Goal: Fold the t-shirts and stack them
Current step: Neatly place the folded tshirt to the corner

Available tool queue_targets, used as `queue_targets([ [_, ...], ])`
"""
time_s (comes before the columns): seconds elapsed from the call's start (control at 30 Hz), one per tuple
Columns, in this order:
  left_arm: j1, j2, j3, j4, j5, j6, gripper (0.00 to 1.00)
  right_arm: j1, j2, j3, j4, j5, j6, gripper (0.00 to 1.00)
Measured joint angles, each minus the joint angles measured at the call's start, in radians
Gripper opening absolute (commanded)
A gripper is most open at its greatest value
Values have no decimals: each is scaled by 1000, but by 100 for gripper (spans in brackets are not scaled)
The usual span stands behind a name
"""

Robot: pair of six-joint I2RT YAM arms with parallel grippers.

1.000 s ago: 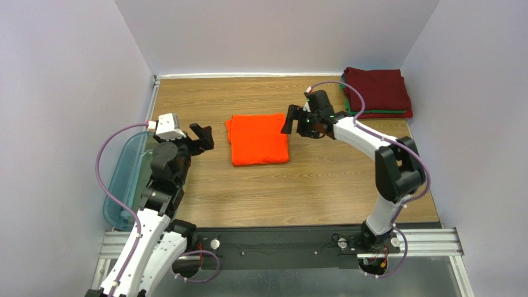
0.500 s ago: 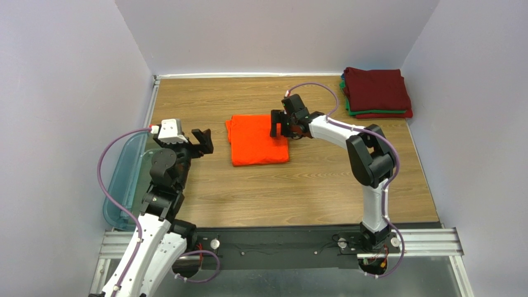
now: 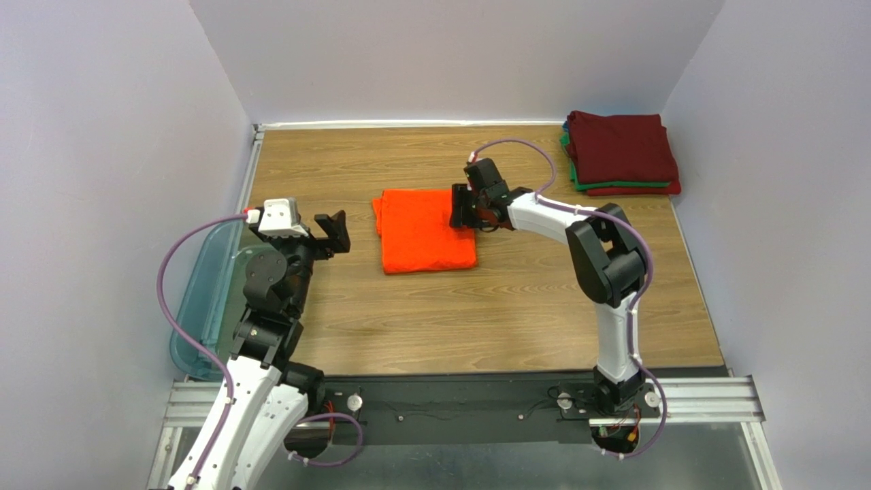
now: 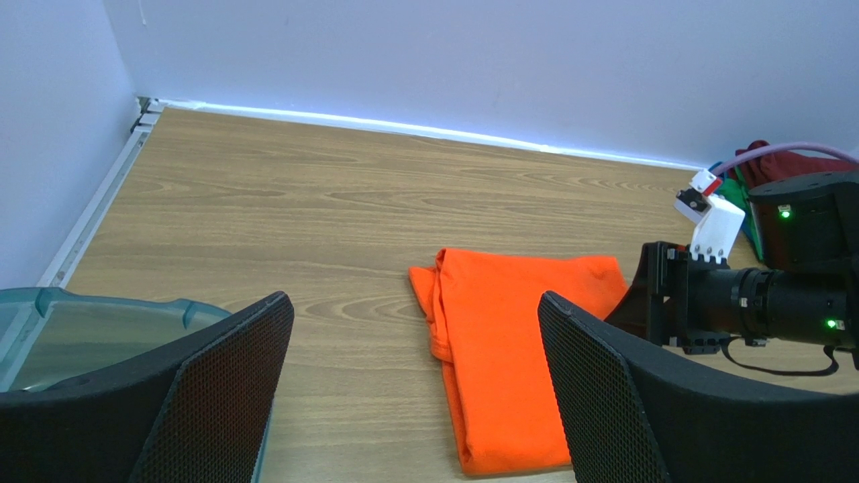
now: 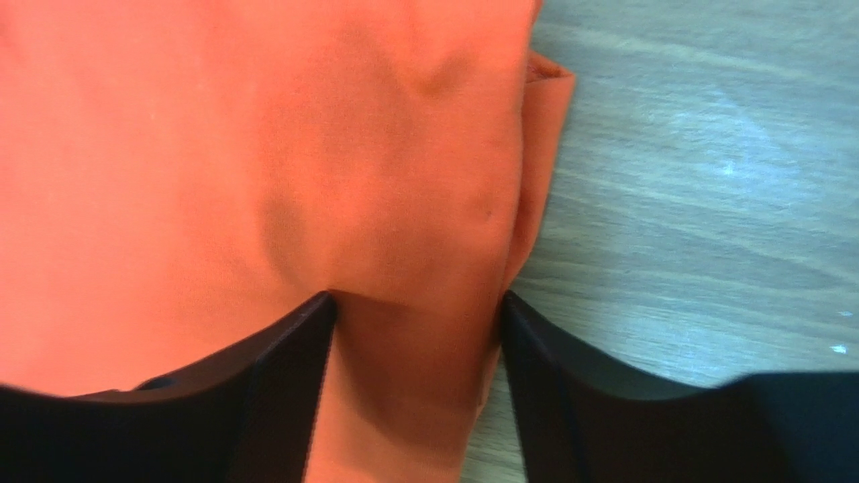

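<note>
An orange t-shirt (image 3: 424, 237) lies folded into a rectangle at mid-table. My right gripper (image 3: 462, 209) is pressed down on its far right corner. In the right wrist view the orange cloth (image 5: 302, 151) fills the left part of the frame; my right gripper (image 5: 415, 302) straddles its folded edge, one finger on the cloth, the other at the edge by the wood, jaws still apart. My left gripper (image 3: 332, 233) hovers open left of the shirt, apart from it; in its own view the left gripper (image 4: 411, 300) is empty, the shirt (image 4: 514, 352) ahead. Folded maroon, green and red t-shirts (image 3: 624, 153) are stacked at the back right.
A translucent blue-grey bin (image 3: 204, 296) sits off the table's left edge, beside my left arm, and its rim (image 4: 81, 302) shows in the left wrist view. White walls close in the table on three sides.
My right gripper moved left from beside the shirt onto its right edge, lowered, and its jaws narrowed around the cloth. The left arm barely shifted.
</note>
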State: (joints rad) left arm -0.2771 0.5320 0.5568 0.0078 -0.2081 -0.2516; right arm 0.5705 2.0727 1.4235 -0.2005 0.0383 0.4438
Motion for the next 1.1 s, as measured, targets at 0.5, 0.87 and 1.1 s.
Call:
queue_targets([
  [0.5,0,-10,0,6,0,12,98,6,40,24,54,-77,-128,1],
  [0.87,0,-14,0,6,-1,21,98,13,-8,20,32,155,-395,1],
  [1.1,0,-32,-10,10,-10,28,98,-14,-61,19,27,336,-566,1],
])
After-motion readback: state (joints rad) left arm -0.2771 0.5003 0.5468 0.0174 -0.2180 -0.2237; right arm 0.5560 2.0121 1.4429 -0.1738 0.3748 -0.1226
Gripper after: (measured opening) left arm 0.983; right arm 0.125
